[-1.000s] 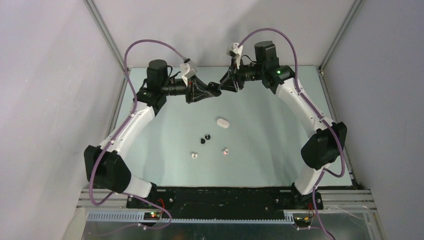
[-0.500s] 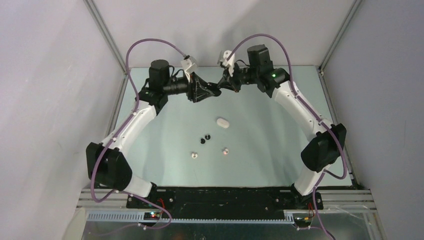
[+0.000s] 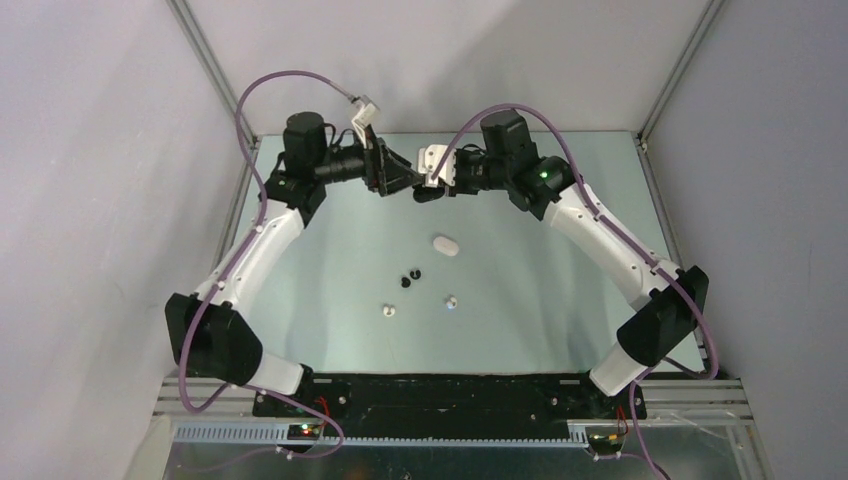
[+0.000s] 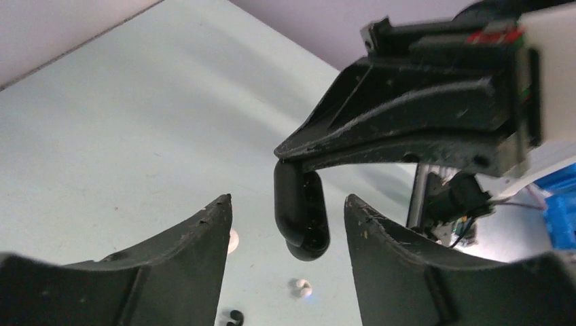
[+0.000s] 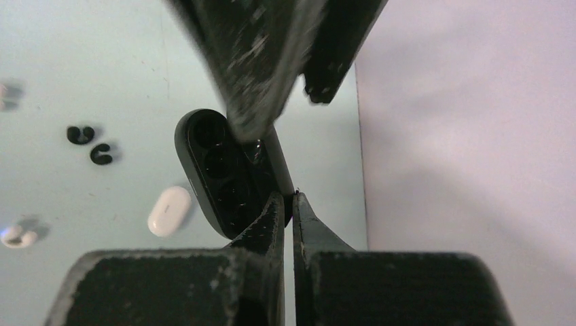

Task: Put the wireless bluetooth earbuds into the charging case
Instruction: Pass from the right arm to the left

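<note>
Overall: we are seeing both arms reaching to the far end of the table, their tips close together in the air above it.
Right gripper: its fingers are pressing almost together, pinching the edge of the black charging case.
Black charging case: it is hanging clear of the table from the right fingertips. It is open, with its inner wells facing the right wrist camera. We cannot tell whether the pinched part is the lid or the body.
Left gripper: its fingers are standing spread, one on either side of the black charging case. We are seeing a gap on both sides, so they are not touching it.
Black earbuds: the two are lying on the table just beside each other, near its middle and apart from the held case.
Left white earbud: it is lying on the table on the left arm's side, nearer the arm bases than the black earbuds.
Right white earbud: it is lying on the table well apart from the left white earbud, on the other side of the black earbuds.
White charging case: it is lying closed on the table, between the raised grippers and the black earbuds, and is touching none of the earbuds.
</note>
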Motion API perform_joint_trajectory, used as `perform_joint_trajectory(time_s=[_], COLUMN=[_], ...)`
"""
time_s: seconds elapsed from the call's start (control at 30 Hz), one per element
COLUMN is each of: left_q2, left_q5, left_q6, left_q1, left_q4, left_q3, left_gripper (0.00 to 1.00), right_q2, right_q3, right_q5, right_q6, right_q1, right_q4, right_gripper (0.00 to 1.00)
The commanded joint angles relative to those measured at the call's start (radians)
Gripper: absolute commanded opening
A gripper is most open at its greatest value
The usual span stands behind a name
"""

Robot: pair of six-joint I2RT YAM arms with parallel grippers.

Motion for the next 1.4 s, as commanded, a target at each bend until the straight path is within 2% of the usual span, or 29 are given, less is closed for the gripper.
perform_joint_trajectory(time_s=[0.0, 0.17, 0.67, 1.2, 1.3, 1.37], left_q2=[0.023, 0.072, 0.136, 0.170, 0.177, 0.184], left_q5=[0.049, 0.086, 0.172, 0.197, 0.206, 0.209], left_q6=[-0.154, -0.199, -0.194, -0.183, -0.184, -0.186], left_q1=[0.036, 0.041, 0.031, 0.022, 0.021, 0.020], left_q4=[0.003, -0.005, -0.071, -0.102, -0.105, -0.107], left_q3=[0.084, 0.110, 0.135, 0.170, 0.175, 0.180], left_gripper=[0.63, 0.56, 0.53, 0.28, 0.26, 0.29], right_q2=[-0.048, -0.058, -0.053, -0.048, -0.049, -0.049], right_q3=[-0.019, -0.033, -0.034, -0.041, -0.042, -0.042], right_q5=[0.040, 0.052, 0.076, 0.079, 0.081, 0.083], right_q6=[-0.096, -0.122, -0.125, -0.138, -0.139, -0.137], right_q1=[0.009, 0.027, 0.041, 0.054, 0.054, 0.055], right_q4=[0.050, 0.061, 0.082, 0.091, 0.092, 0.095], right_gripper=[0.00, 0.00, 0.00, 0.00, 0.00, 0.00])
